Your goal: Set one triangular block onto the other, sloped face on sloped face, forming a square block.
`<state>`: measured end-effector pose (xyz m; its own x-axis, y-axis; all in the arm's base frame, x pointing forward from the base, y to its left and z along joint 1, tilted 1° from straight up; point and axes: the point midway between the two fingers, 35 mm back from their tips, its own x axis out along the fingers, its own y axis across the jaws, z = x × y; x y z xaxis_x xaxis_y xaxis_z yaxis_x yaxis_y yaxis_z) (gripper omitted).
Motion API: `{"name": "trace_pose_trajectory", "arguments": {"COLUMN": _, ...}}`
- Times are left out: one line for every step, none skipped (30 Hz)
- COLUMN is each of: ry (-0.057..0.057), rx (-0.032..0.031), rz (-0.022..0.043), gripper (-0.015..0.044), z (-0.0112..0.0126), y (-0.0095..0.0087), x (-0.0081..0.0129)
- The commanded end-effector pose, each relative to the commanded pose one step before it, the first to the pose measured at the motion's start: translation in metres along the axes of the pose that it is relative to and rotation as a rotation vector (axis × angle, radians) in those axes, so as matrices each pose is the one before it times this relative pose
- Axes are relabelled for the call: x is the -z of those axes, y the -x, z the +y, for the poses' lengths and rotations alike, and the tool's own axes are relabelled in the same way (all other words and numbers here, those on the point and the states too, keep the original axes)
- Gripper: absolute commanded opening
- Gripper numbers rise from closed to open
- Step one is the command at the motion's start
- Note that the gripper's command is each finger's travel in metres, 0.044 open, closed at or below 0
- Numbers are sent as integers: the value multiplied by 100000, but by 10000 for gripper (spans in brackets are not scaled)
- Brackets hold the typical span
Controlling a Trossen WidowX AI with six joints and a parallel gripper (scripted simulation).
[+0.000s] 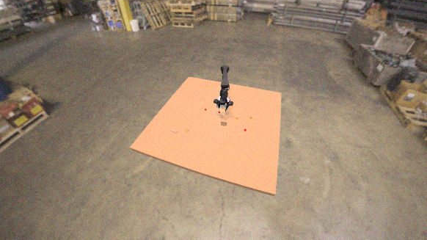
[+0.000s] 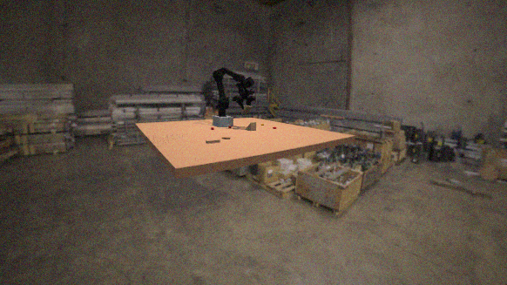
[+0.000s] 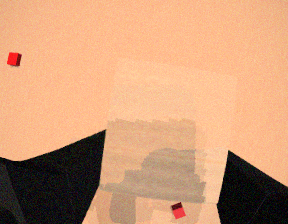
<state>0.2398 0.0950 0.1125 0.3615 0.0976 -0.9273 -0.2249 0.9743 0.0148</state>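
Wedge (image 3: 155, 163): clamped in my gripper (image 1: 224, 109), aloft. Mate wedge (image 1: 224, 123): on table (image 1: 257, 171), just ahead and below; slope direction unclear.

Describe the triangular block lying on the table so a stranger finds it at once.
On the orange table, look in front of the arm's grey base. The wedge sits just below the raised end effector, which holds its twin; the small red cubes nearby are much tinier.

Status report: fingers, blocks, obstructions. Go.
Gripper shut on upper triangular block, carried above the table. Lower triangular block sits on table, untouched. Small red cubes scattered near it; one below the fingers.
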Motion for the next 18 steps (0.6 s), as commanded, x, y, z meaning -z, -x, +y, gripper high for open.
{"name": "trace_pose_trajectory", "arguments": {"ry": -570, "rx": 50, "rz": -1436, "gripper": 0, "z": 905, "y": 810, "x": 940}}
{"name": "trace_pose_trajectory", "arguments": {"ry": 29, "rx": -61, "rz": -159, "gripper": 0, "z": 256, "y": 166, "x": 274}}
{"name": "trace_pose_trajectory", "arguments": {"ry": 28, "rx": -67, "rz": -168, "gripper": 0, "z": 247, "y": 164, "x": 276}}
{"name": "trace_pose_trajectory", "arguments": {"ry": 26, "rx": -73, "rz": -176, "gripper": 0, "z": 238, "y": 162, "x": 277}}
{"name": "trace_pose_trajectory", "arguments": {"ry": 25, "rx": -79, "rz": -184, "gripper": 0, "z": 229, "y": 161, "x": 279}}
{"name": "trace_pose_trajectory", "arguments": {"ry": 23, "rx": -85, "rz": -192, "gripper": 0, "z": 219, "y": 159, "x": 280}}
{"name": "trace_pose_trajectory", "arguments": {"ry": 18, "rx": -74, "rz": -162, "gripper": 0, "z": 172, "y": 128, "x": 229}}
{"name": "trace_pose_trajectory", "arguments": {"ry": 10, "rx": -47, "rz": -100, "gripper": 0, "z": 101, "y": 76, "x": 138}}
{"name": "trace_pose_trajectory", "arguments": {"ry": 3, "rx": -16, "rz": -34, "gripper": 0, "z": 33, "y": 25, "x": 46}}
{"name": "trace_pose_trajectory", "arguments": {"ry": 0, "rx": 0, "rz": -3, "gripper": 0, "z": 7, "y": -75, "x": -13}}
{"name": "trace_pose_trajectory", "arguments": {"ry": 0, "rx": -1, "rz": -8, "gripper": 0, "z": 20, "y": -224, "x": -38}}
{"name": "trace_pose_trajectory", "arguments": {"ry": -1, "rx": -2, "rz": -14, "gripper": 0, "z": 31, "y": -373, "x": -59}}
{"name": "trace_pose_trajectory", "arguments": {"ry": -1, "rx": -2, "rz": -16, "gripper": 0, "z": 35, "y": -466, "x": -65}}
{"name": "trace_pose_trajectory", "arguments": {"ry": 0, "rx": -2, "rz": -16, "gripper": 0, "z": 30, "y": -466, "x": -56}}
{"name": "trace_pose_trajectory", "arguments": {"ry": 0, "rx": -1, "rz": -15, "gripper": 0, "z": 26, "y": -464, "x": -46}}
{"name": "trace_pose_trajectory", "arguments": {"ry": 0, "rx": -1, "rz": -14, "gripper": 0, "z": 21, "y": -462, "x": -36}}
{"name": "trace_pose_trajectory", "arguments": {"ry": 0, "rx": 0, "rz": -14, "gripper": 0, "z": 16, "y": -460, "x": -27}}
{"name": "trace_pose_trajectory", "arguments": {"ry": 0, "rx": 0, "rz": -13, "gripper": 0, "z": 12, "y": -458, "x": -17}}
